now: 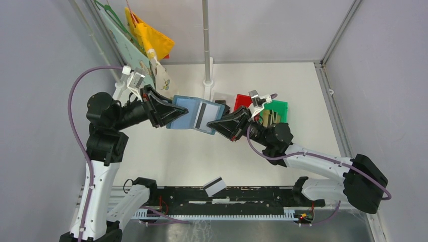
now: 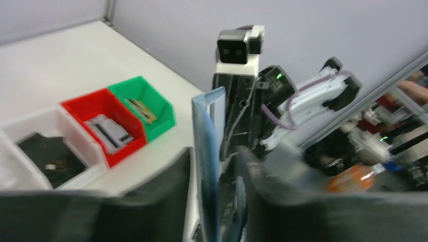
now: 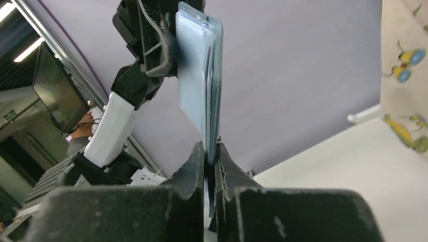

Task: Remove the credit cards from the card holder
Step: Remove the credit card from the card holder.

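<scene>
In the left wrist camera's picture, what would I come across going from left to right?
white bin holding a black item → red bin → green bin → blue card holder, seen edge-on → the right arm's wrist camera

White desk, matte, evenly lit, soft shadows only. Plain lilac-grey walls box it on three sides: left wall, back wall, right wall. Aluminium frame struts slant up at far corners. Slim metal pole upright at far middle of desk, on white foot. Right wrist view, beyond enclosure: lit ceiling strip light, dark screen below it
</scene>
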Robot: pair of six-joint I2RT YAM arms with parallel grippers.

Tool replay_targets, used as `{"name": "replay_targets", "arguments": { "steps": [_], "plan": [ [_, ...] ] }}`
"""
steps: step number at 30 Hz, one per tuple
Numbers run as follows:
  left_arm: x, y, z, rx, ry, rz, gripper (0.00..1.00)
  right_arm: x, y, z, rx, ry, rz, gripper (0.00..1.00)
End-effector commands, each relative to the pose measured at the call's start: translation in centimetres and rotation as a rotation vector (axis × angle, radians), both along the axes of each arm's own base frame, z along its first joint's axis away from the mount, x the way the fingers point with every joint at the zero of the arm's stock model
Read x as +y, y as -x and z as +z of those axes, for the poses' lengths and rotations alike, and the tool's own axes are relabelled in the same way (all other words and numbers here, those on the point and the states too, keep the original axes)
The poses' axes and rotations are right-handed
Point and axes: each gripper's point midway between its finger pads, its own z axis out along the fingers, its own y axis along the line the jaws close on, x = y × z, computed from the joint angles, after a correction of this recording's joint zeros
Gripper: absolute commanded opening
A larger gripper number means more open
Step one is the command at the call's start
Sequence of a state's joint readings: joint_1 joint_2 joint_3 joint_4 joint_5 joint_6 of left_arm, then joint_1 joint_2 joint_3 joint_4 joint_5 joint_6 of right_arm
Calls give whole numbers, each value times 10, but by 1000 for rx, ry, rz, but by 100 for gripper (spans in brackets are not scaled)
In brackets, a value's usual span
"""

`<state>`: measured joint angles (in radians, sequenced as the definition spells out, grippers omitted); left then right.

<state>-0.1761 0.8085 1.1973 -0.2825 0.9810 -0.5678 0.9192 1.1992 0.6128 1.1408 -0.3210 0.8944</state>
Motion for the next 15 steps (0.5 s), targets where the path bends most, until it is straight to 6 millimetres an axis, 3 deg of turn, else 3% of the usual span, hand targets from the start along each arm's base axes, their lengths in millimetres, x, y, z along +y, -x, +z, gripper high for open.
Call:
{"name": "replay_targets", "arguments": {
  "steps": [1, 3, 4, 10, 15],
  "plan": [
    [3, 2, -5, -65, -65, -3, 61, 2, 2, 21, -75, 76, -16, 0],
    [8, -3, -16, -112, -144, 27, 88, 10, -5, 8, -116, 241, -48, 0],
    [12, -6, -21, -141, -190, 52, 95, 13, -6, 1, -134, 327, -43, 0],
    [25, 2, -33, -398, -399, 21, 98, 13, -5, -55, -223, 756, 55, 0],
    [25, 12, -45, -503, -470, -60, 95, 16, 7, -76, -256, 866, 171, 0]
  ]
}}
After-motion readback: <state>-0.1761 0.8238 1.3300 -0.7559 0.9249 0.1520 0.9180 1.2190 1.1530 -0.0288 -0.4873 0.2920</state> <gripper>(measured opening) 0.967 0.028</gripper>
